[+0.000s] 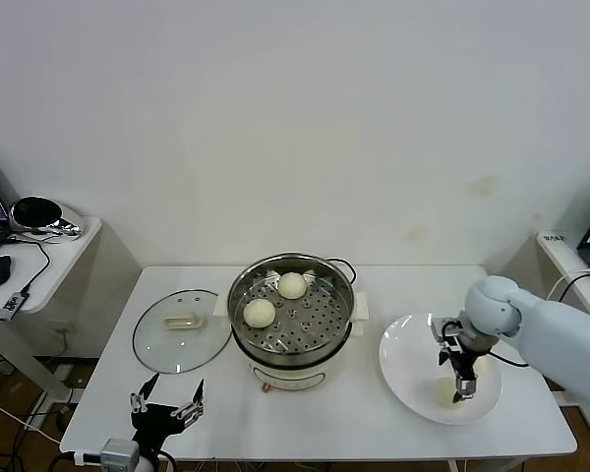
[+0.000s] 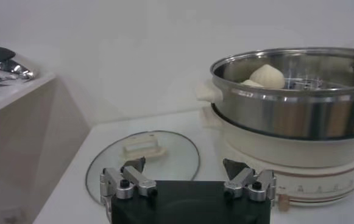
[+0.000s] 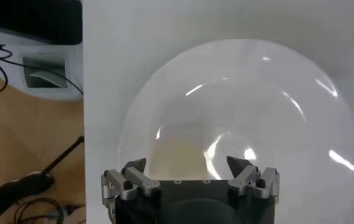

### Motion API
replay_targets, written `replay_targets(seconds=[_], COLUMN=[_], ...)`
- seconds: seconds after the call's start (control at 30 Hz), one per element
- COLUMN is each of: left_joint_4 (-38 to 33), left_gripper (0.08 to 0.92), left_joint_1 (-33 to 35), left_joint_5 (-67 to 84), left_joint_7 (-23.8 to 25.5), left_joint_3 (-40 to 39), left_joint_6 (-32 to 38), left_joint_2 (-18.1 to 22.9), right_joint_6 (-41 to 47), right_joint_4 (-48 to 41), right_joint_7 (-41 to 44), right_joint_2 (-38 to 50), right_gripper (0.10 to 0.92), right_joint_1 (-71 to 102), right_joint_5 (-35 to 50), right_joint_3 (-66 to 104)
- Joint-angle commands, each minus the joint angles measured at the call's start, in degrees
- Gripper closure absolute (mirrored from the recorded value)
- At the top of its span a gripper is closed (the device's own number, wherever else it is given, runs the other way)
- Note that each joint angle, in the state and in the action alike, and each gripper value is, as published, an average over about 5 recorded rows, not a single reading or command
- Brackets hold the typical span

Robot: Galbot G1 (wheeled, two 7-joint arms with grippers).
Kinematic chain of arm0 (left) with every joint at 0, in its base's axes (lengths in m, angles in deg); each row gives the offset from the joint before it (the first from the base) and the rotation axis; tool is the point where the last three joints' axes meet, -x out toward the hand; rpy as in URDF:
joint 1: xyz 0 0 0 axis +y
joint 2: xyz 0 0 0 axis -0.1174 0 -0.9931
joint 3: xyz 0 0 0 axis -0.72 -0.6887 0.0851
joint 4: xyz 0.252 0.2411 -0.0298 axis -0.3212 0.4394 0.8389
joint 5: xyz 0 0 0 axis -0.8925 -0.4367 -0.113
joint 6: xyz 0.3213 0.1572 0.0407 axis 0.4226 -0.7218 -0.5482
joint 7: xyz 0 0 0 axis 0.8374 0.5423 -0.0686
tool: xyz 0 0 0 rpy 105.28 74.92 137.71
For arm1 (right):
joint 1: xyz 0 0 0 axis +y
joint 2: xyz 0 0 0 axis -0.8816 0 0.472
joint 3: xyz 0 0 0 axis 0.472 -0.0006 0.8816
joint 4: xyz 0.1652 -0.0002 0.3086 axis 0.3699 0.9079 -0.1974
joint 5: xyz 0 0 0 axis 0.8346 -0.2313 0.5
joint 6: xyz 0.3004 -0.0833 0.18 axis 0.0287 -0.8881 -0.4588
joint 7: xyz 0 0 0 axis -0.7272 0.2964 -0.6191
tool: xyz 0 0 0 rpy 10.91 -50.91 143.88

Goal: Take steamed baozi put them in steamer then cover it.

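Glass lid (image 1: 181, 331) at steamer's (image 1: 291, 315) nine o'clock; right gripper (image 1: 461, 390) wide open, empty, over plate (image 1: 409, 361); left gripper (image 1: 167, 405) open, idle.

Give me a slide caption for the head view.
Two baozi sit in the steamer, glass lid beside it; open right gripper hovers over the white plate.
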State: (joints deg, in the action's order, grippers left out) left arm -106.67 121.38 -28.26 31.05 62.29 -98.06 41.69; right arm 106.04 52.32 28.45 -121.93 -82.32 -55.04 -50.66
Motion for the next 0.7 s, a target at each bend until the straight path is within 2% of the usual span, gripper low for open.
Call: replay_targets(seconds=[0.03, 0.7], left_joint_4=[-0.02, 0.03], left_gripper=[0.177, 0.177], left_joint_1=[0.12, 0.23], left_joint_5=[-0.34, -0.45], left_joint_7=[0.09, 0.12], left_joint_3=[-0.17, -0.35], left_joint_6=[-0.08, -0.05], left_joint_2=[0.04, -0.03], right_joint_6=[-0.75, -0.03], right_joint_4=[-1.83, -1.66], right_joint_7=[-0.45, -1.43], right_joint_2=[-0.44, -0.70], right_gripper=[0.203, 0.204], right_joint_1=[2.90, 4.49], right_joint_5=[-2.05, -3.35], right_joint_3=[1.46, 2.07])
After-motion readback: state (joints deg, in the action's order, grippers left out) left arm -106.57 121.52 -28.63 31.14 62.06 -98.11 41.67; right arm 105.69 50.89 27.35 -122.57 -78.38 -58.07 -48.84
